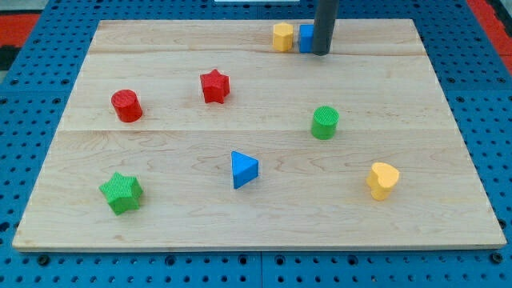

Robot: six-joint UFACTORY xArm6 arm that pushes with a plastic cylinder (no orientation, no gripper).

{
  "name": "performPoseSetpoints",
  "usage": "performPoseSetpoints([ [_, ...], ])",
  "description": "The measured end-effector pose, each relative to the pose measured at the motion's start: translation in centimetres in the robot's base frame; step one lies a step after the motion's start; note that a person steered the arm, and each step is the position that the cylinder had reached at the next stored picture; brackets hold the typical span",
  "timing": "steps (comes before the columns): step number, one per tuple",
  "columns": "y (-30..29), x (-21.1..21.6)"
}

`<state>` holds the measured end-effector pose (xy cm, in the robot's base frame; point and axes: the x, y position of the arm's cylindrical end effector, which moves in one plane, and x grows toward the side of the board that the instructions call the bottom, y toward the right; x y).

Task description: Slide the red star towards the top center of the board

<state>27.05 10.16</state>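
The red star [214, 86] lies on the wooden board [160, 48], left of centre in the upper half. My tip [321, 53] is at the view's top, right of centre, far to the upper right of the star. The rod stands at the right edge of a blue block [306, 38] and hides part of it. A yellow block [282, 37] sits just left of the blue one.
A red cylinder [126, 106] lies at the left. A green cylinder [325, 122] lies right of centre. A blue triangle [244, 170] lies at lower centre. A green star [122, 193] is at lower left, a yellow heart [382, 180] at lower right.
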Motion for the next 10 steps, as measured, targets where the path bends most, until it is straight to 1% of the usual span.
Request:
performPoseSetpoints([
  [3, 0.0, -1.1],
  [4, 0.6, 2.2],
  [5, -0.1, 8.0],
  [7, -10.8, 15.7],
  [8, -14.4, 15.4],
  [9, -15.8, 13.6],
  [10, -15.2, 12.0],
])
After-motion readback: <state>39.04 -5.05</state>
